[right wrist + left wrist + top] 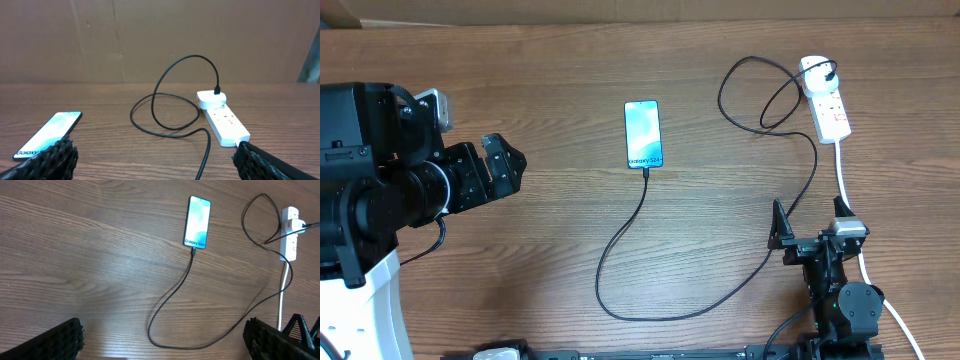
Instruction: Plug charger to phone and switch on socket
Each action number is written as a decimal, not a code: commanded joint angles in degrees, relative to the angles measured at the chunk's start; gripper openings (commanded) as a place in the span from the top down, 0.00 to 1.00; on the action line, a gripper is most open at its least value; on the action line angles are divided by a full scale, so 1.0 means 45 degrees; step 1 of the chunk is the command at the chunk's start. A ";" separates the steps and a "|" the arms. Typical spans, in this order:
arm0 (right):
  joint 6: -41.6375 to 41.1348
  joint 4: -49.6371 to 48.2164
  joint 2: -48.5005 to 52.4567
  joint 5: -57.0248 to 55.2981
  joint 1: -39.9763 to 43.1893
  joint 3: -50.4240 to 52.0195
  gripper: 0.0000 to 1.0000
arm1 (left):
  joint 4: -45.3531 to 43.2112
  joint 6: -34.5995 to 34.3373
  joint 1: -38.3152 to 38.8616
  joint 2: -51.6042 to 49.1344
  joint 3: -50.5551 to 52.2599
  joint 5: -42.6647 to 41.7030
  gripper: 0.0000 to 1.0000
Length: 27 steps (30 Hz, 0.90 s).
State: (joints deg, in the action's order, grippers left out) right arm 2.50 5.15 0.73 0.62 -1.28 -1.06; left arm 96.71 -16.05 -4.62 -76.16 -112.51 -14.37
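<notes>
A: R gripper [160,165] spread wide, nothing held; power strip [223,118] ahead of it. L gripper [165,347] likewise wide, nothing held, parked far left.
B: Charger cable [620,240] seen seated in phone [643,132], well left of strip; other end in strip. Switch state can't be told.
A: Red switch [230,120] to be pressed w/ one R fingertip, straight down, strip not shoved.

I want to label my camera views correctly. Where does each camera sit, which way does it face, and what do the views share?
Overhead: above the table, looking straight down; the left tool and right tool show, both open.
Left wrist: high on the left arm, looking down; its fingers at bottom corners.
Right wrist: low, facing the back wall; its fingers at bottom corners.
Shared: all see the phone, black cable and power strip.
</notes>
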 commanded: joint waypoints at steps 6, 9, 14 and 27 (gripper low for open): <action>-0.0126 -0.0068 -0.0126 -0.0121 -0.0083 0.0131 0.00 | 0.0019 0.0238 -0.0049 0.0019 -0.0010 -0.0015 0.01; -0.0126 -0.0068 -0.0126 -0.0121 -0.0083 0.0131 0.00 | 0.0019 0.0238 -0.0049 0.0019 -0.0010 -0.0015 0.01; -0.0126 -0.0068 -0.0126 -0.0121 -0.0083 0.0131 0.00 | 0.0019 0.0238 -0.0049 0.0019 -0.0010 -0.0015 0.00; -0.0126 -0.0068 -0.0126 -0.0121 -0.0083 0.0131 0.00 | 0.0019 0.1268 -0.0049 -0.0146 0.0044 0.0083 0.00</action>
State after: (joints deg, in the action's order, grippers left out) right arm 2.13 5.15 0.73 0.60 -1.28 -1.06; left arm 96.71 -13.72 -4.62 -76.23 -112.51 -14.35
